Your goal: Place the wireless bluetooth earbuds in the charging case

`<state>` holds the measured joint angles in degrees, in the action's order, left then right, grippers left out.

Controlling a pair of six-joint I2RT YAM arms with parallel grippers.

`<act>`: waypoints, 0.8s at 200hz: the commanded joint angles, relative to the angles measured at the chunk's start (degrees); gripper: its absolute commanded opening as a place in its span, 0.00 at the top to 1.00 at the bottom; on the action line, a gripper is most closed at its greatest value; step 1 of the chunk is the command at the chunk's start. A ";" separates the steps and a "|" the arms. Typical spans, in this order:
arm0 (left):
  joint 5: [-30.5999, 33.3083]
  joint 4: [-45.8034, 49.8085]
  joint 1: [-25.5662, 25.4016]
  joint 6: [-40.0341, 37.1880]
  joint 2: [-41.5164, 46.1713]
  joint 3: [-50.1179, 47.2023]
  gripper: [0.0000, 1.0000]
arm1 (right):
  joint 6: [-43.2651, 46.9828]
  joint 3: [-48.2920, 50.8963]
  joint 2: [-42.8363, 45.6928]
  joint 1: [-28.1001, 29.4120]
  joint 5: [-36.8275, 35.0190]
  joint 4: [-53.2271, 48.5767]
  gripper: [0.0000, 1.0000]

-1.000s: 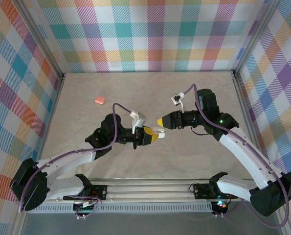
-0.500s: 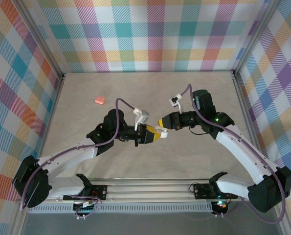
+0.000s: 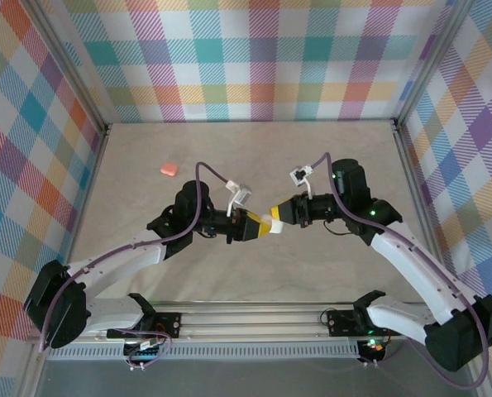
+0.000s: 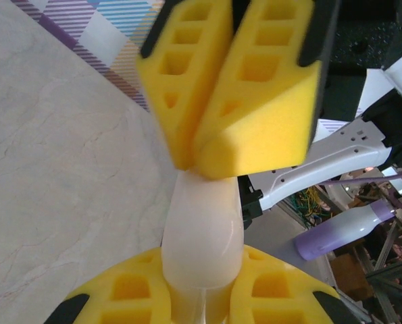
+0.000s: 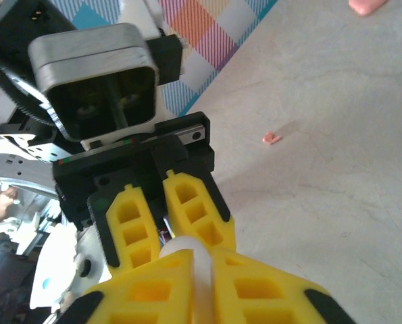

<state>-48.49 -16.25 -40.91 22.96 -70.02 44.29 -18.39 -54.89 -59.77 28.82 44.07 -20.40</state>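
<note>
Clamps a glossy white case (image 4: 204, 233) in the left pincer (image 4: 204, 300); pinches its end just ahead with the right pincer (image 3: 272, 217).

Two white robot arms, a left arm (image 3: 121, 265) and a right arm (image 3: 411, 256); two yellow-padded pincers, the left pincer (image 3: 262, 230) and the right pincer (image 3: 274, 217); one glossy white rounded item (image 4: 202, 233) clamped between them; one salmon-pink case (image 3: 169, 169) and one tiny pink earbud (image 5: 271, 138), both on one pale bench (image 3: 328, 157).

Plaid walls (image 3: 262, 58) encl. beige marbled tbl (image 3: 254, 149).
</note>
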 commanded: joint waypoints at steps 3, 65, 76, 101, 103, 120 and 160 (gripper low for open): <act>2.44 -4.45 2.15 0.23 1.59 1.60 1.00 | 1.81 1.96 4.66 0.45 -1.53 -1.09 0.76; 6.14 2.48 2.67 -3.75 4.42 1.81 1.00 | 0.19 2.29 5.53 0.36 -12.73 -3.95 0.42; 5.75 -0.01 2.85 -2.21 4.47 1.01 1.00 | -1.40 3.14 4.77 0.32 -10.65 -1.79 0.41; 4.53 -1.31 2.94 -0.85 3.85 0.95 1.00 | -7.50 6.16 3.57 0.36 -4.70 8.05 0.40; 4.36 -1.36 3.00 -0.78 3.80 0.94 1.00 | -7.92 6.37 3.42 0.36 -4.33 8.75 0.40; 3.12 -3.33 2.94 0.57 3.38 0.73 1.00 | -10.69 7.40 2.45 0.38 -2.37 13.34 0.40; 0.89 -6.59 2.94 2.43 2.16 0.83 1.00 | -14.85 7.76 -0.79 0.36 2.34 19.87 0.52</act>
<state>-44.05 -17.58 -38.06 23.66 -67.16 44.82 -28.77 -47.64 -58.83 28.95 41.80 -8.69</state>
